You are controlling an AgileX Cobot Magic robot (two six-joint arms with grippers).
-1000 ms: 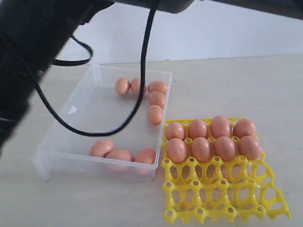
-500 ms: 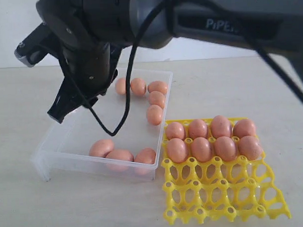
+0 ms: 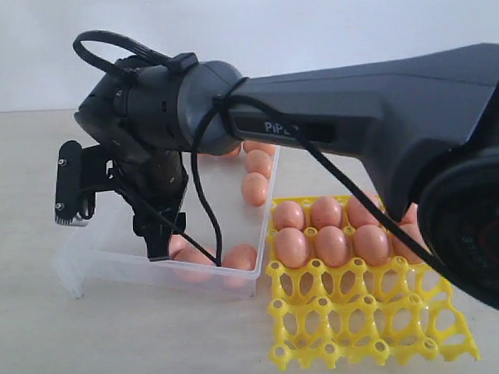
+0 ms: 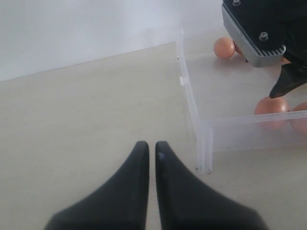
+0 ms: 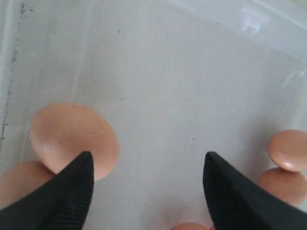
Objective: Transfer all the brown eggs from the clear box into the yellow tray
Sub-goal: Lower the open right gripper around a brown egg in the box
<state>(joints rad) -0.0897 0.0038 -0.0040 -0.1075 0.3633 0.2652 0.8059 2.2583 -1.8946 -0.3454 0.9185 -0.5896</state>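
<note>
nearest me, a bright yellow openwork plastic egg tray [image 3: 322, 303] lies on the pale tabletop [image 3: 140, 338]. its two near rows are empty. its two far rows hold eight small oval orange-brown eggs [image 3: 331, 246], some partly hidden by the arm. just beside it, a shallow clear plastic box [image 3: 105, 270] shows three eggs at its near wall and at least three farther back. my right tool [image 5: 147, 163] hangs inside the box, jaws wide apart and empty, with one near egg [image 5: 72, 139] beside a finger. i judge a pick is beginning: next i centre over that egg, lower and close. my left tool [image 4: 147, 146] is pressed together, empty, outside the box corner.
</note>
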